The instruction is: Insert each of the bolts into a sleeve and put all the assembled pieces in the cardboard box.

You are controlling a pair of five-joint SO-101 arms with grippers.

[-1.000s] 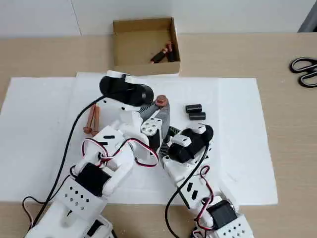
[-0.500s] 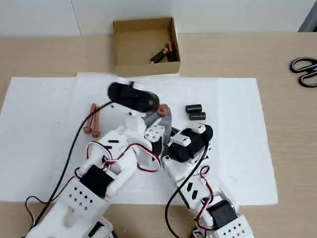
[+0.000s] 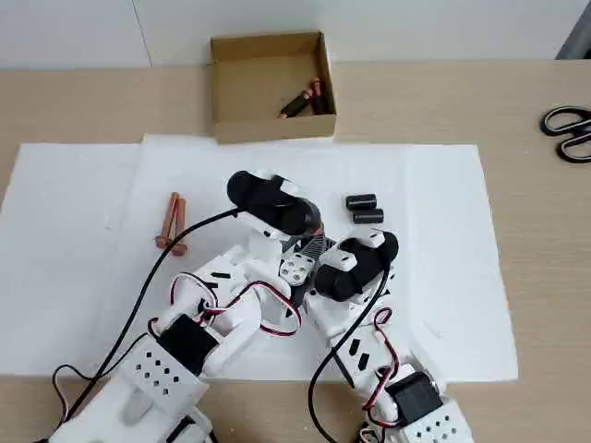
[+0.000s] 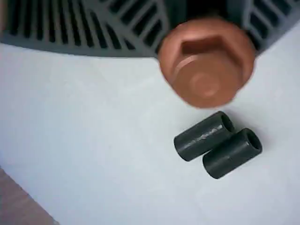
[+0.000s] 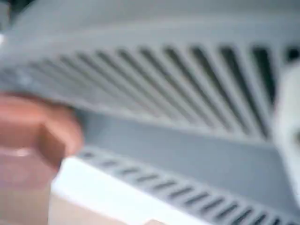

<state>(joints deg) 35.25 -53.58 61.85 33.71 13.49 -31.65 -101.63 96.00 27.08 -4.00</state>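
Observation:
My left gripper (image 3: pixel 309 242) is shut on an orange bolt (image 4: pixel 206 61), whose hexagonal head faces the left wrist camera between dark ribbed fingers (image 4: pixel 93 23). Two black sleeves (image 4: pixel 215 143) lie side by side on the white paper just beyond it, also seen as sleeves (image 3: pixel 365 209) from above. My right arm (image 3: pixel 355 268) sits close against the left one, its gripper end tucked under the left arm. A ribbed grey finger (image 5: pixel 164 79) and the bolt (image 5: pixel 28 140) loom close in the right wrist view. Two loose bolts (image 3: pixel 172 221) lie to the left. The cardboard box (image 3: pixel 240 88) holds assembled pieces (image 3: pixel 305 97).
A white paper sheet (image 3: pixel 443 277) covers the middle of the wooden table. Black scissors (image 3: pixel 568 129) lie at the far right edge. Cables (image 3: pixel 138 277) trail from the left arm across the paper.
The left arm has swung right and nearer, carrying the bolt toward the right arm; the bolt head is now hidden under its black motor in the high view. The right arm has stayed put.

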